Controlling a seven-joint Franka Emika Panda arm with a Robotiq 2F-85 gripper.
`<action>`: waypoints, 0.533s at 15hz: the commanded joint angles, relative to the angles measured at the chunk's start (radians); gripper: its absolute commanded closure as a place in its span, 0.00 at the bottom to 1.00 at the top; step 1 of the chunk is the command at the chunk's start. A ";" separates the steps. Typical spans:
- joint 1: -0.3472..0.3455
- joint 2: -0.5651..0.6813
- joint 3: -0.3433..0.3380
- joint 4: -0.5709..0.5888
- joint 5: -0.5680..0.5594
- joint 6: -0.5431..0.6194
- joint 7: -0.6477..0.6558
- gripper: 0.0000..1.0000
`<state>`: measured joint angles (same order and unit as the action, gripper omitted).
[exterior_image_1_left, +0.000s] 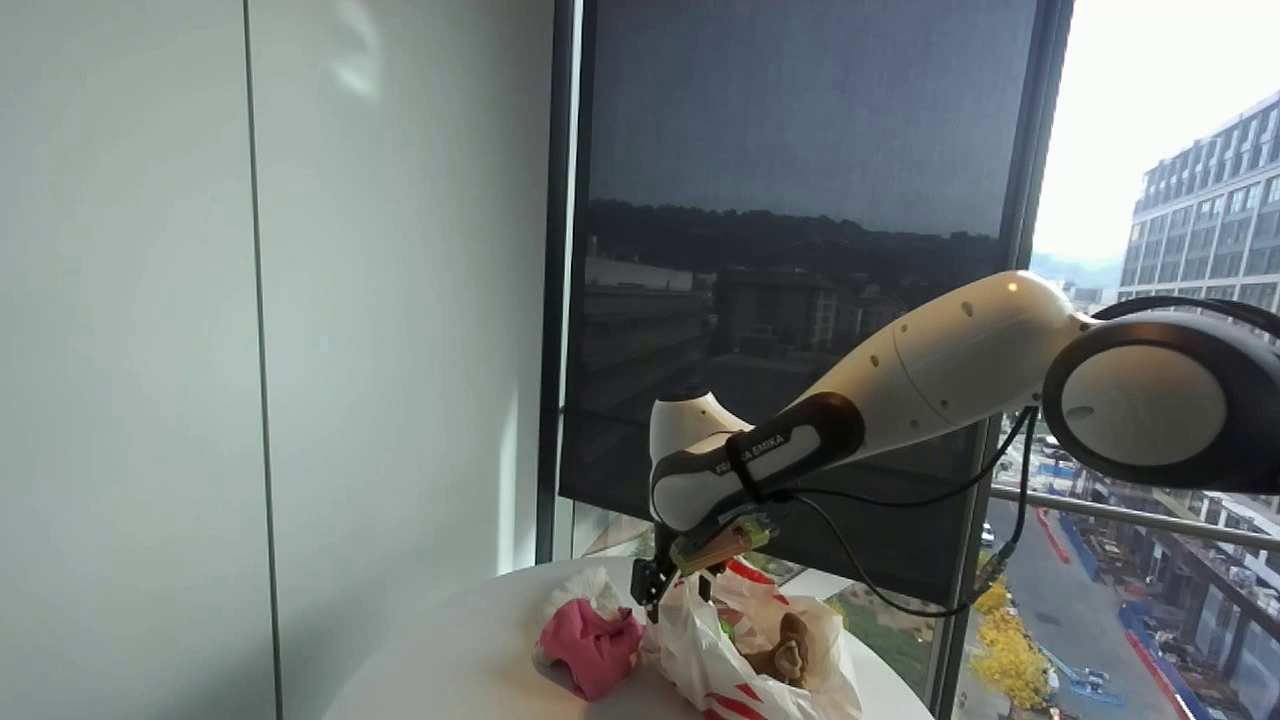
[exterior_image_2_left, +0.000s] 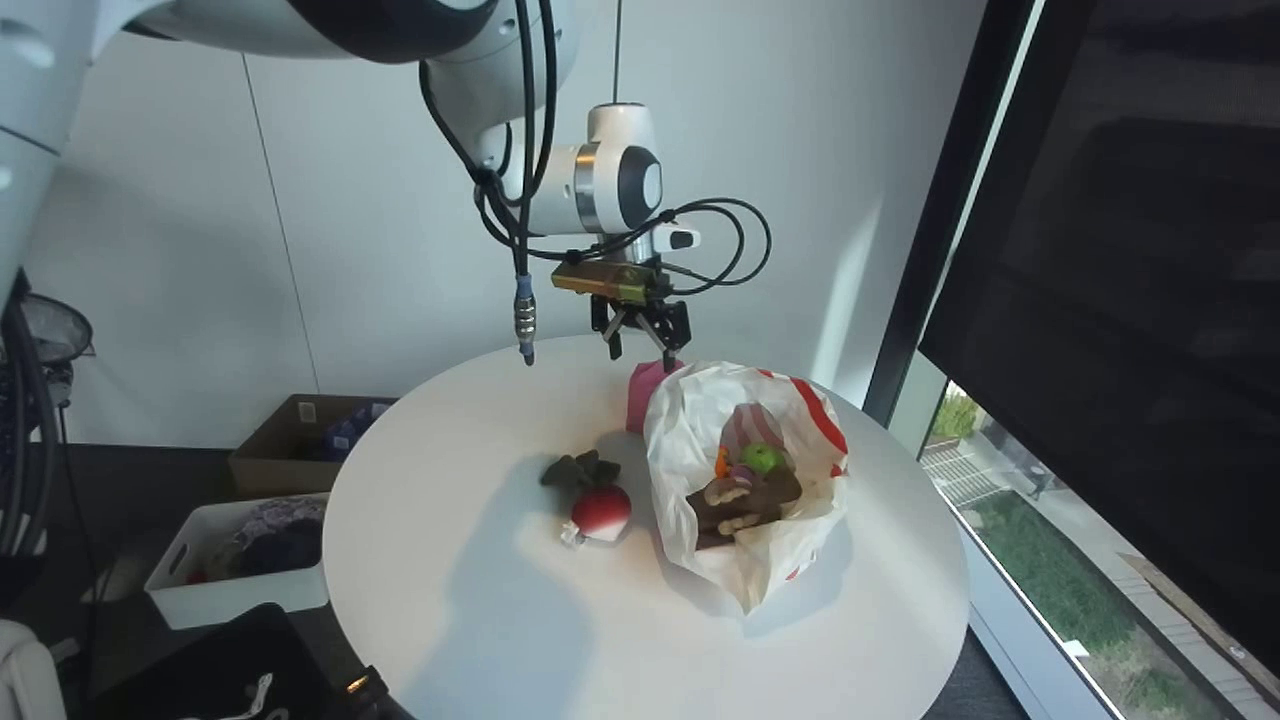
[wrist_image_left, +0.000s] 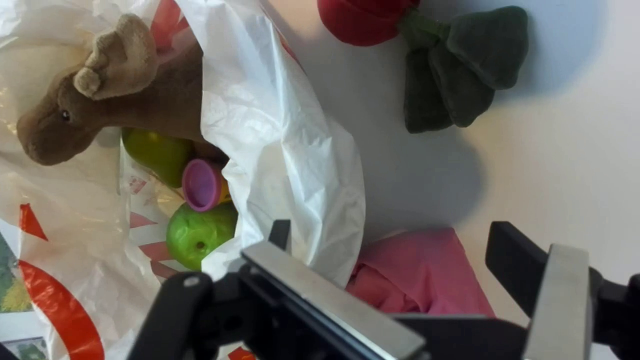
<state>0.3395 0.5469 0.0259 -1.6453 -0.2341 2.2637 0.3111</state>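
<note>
Claw (exterior_image_2_left: 642, 354) hangs spread wide apart above the pink cloth (wrist_image_left: 425, 270), which lies on the worktop (exterior_image_2_left: 450, 430) just beside the bag (wrist_image_left: 285, 145). Inside the bag show 1 brown plush (wrist_image_left: 120, 107), 1 green apple (wrist_image_left: 195, 232) and 1 purple lid (wrist_image_left: 201, 185); 1 toy radish (exterior_image_2_left: 600, 508) lies nearby.

arm (exterior_image_1_left: 960, 350): outstretched, sloping down | wrist (exterior_image_2_left: 605, 190): bent | jaws: parted wide, tips down

Your gripper (exterior_image_2_left: 642, 356) is black with silver-grey bars (wrist_image_left: 332, 299). You have a white plastic bag (wrist_image_left: 280, 130) with red bands, a brown plush moose (wrist_image_left: 140, 112) with tan antlers (wrist_image_left: 125, 65), a bright green apple (wrist_image_left: 200, 235) and a purple-lidded yellow tub (wrist_image_left: 201, 185). Your plush radish (exterior_image_2_left: 600, 512) goes from red to white, with dark green leaves (exterior_image_2_left: 580, 472); the cloth (wrist_image_left: 420, 270) is pink.
</note>
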 joint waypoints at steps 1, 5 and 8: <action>-0.028 -0.026 0.051 -0.053 0.041 -0.020 -0.079 0.00; -0.069 -0.071 0.124 -0.177 0.095 0.080 -0.255 0.00; -0.087 -0.067 0.142 -0.254 0.105 0.092 -0.345 0.00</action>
<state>0.2846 0.5210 0.1437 -1.7871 -0.1424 2.3056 0.0574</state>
